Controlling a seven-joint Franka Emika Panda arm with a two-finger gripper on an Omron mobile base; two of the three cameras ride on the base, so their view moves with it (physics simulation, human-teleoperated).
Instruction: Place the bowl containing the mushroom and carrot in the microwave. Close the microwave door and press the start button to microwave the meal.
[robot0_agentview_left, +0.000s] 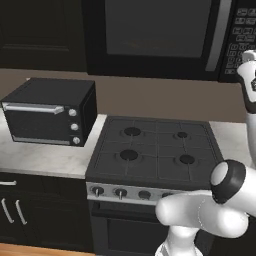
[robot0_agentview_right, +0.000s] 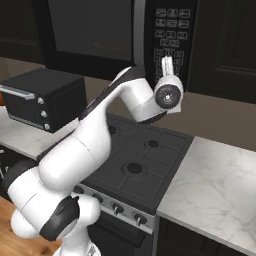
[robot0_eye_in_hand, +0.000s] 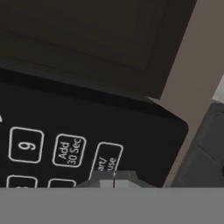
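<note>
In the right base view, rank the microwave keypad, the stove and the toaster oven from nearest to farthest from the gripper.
1. Microwave keypad: the gripper is raised right at its lower buttons.
2. Stove: below the gripper.
3. Toaster oven: far off, at the picture's left.

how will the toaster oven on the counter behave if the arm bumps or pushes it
The toaster oven is a wide, low box sitting flat on the counter, so it would probably slide rather than tip. It looks like a rigid metal case, likely heavy for the gripper. A push high on its door handle might swing the door instead.
</note>
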